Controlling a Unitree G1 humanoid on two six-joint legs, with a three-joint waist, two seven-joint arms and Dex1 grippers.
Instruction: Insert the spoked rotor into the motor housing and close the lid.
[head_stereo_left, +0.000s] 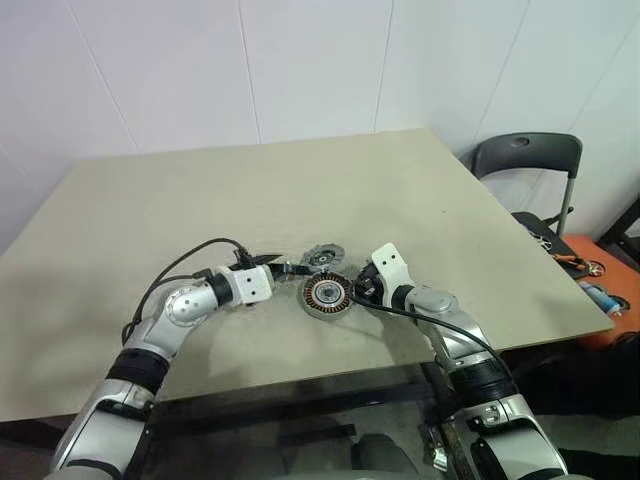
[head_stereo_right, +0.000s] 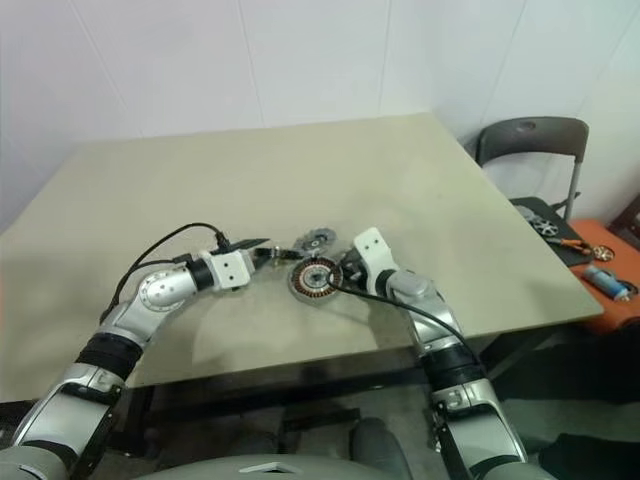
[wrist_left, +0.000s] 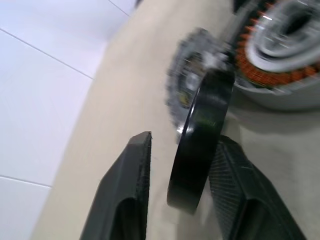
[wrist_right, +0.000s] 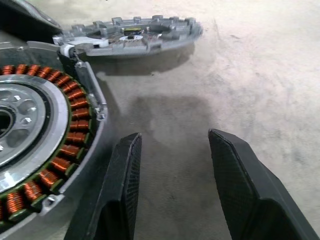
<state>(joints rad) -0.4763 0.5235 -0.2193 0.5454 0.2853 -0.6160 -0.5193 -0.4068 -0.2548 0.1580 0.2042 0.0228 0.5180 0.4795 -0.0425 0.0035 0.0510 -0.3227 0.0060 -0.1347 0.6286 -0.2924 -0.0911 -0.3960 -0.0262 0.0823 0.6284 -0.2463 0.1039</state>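
This looks like a plain lab or workshop room: a bare beige desk (head_stereo_left: 300, 190) stands against white panelled walls (head_stereo_left: 200, 60). To the far right, a dark folding chair (head_stereo_left: 530, 160) sits beside an orange box (head_stereo_left: 610, 300) with tools lying on it. Motor parts (head_stereo_left: 325, 290) rest on the desk.

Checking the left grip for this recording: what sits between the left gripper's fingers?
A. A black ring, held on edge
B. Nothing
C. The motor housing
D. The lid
A. In the left wrist view a black ring stands on edge between the left gripper's fingers, while the lid and the housing lie on the table.
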